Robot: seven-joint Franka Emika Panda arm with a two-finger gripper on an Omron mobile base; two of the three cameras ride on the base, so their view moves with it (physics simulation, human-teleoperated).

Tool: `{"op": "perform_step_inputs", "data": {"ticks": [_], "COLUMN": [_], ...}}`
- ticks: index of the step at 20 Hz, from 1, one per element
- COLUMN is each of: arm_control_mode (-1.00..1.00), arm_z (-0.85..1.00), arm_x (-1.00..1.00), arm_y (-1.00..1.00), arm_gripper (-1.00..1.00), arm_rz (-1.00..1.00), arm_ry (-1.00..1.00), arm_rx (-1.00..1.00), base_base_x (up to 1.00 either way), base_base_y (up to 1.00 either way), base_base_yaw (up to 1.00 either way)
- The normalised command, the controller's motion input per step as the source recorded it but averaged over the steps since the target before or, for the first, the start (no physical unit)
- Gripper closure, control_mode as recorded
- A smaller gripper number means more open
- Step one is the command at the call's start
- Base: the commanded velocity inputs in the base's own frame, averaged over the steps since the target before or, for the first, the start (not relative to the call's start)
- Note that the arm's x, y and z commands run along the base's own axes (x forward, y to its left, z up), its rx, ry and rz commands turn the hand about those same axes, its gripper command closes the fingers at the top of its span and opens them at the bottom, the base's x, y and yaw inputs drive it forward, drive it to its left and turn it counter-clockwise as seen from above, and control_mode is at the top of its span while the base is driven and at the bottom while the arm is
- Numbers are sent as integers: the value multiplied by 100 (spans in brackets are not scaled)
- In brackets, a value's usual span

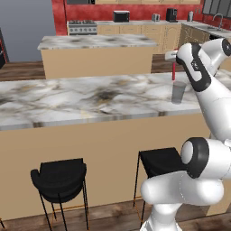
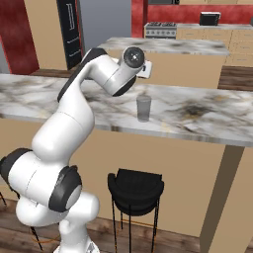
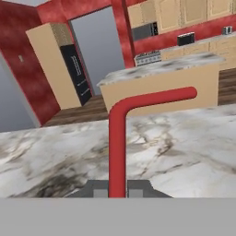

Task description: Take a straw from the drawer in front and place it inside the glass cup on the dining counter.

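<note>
We see the dining counter (image 1: pixel 67 101) topped in polished white-grey marble, veined black and gold, over plain matt tan wood sides. The glass cup (image 1: pixel 178 92) on it is clear, greyish and see-through, its wall smooth. The straw (image 3: pixel 118 143) looks like smooth red plastic with an even, faintly satin finish (no texture shows on it), pinched between the dark, matt fingertips of the gripper (image 3: pixel 117 190). The stools (image 1: pixel 60 178) under the counter have matt black seats on thin dark metal legs. The island (image 1: pixel 94 43) behind carries the same veined marble on tan wood, and the floor (image 1: pixel 27 70) is dark wood planking.
</note>
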Motion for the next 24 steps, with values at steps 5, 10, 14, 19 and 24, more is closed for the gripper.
{"op": "perform_step_inputs", "data": {"ticks": [5,10,14,19,24], "arm_control_mode": [-100,-100,-100,-100,-100], "arm_z": [0,0,0,0,0], "arm_x": [13,10,5,4,5], "arm_y": [-13,-9,-11,-19,-18], "arm_gripper": [100,100,100,100,100], "arm_rz": [0,0,0,0,0], "arm_ry": [0,2,1,0,0], "arm_rx": [1,0,0,0,0], "base_base_x": [0,0,0,0,0], "base_base_y": [0,0,0,0,0], "base_base_yaw": [0,0,0,0,0]}}
